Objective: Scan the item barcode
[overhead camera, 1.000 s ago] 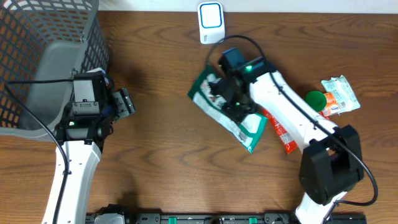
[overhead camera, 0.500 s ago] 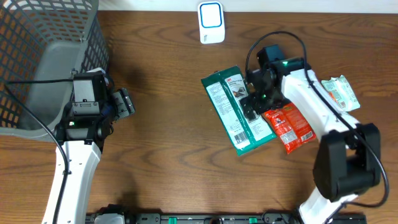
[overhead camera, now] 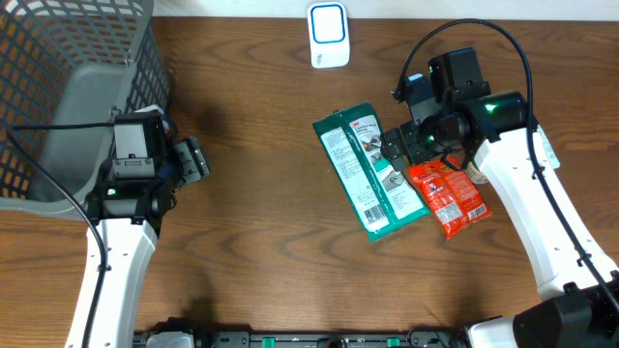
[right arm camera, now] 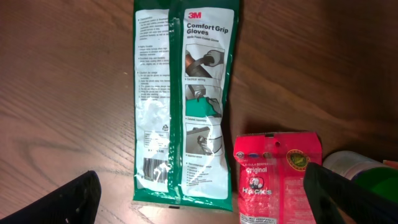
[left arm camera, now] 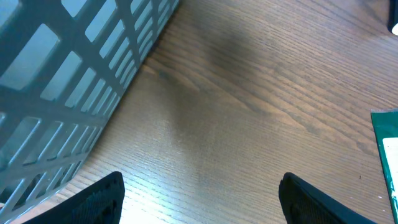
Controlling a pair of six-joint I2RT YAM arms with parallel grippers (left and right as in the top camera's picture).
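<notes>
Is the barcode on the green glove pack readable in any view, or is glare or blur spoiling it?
Right wrist: glove pack sharp, little glare, barcode clear at its lower left. Overhead: pack too small to read. Left wrist: only its edge, soft.

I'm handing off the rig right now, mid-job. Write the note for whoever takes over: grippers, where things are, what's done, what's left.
Left gripper: open, empty, parked beside the basket.
Right gripper: open, empty, above the glove pack.
Glove pack: flat on the table, printed back up, barcode showing, right beside the red packet.
Scanner: white unit at the far table edge, apart from the pack.
Done: nothing here shows a completed scan.
Left: probably grip the pack and present its barcode to the scanner.
</notes>
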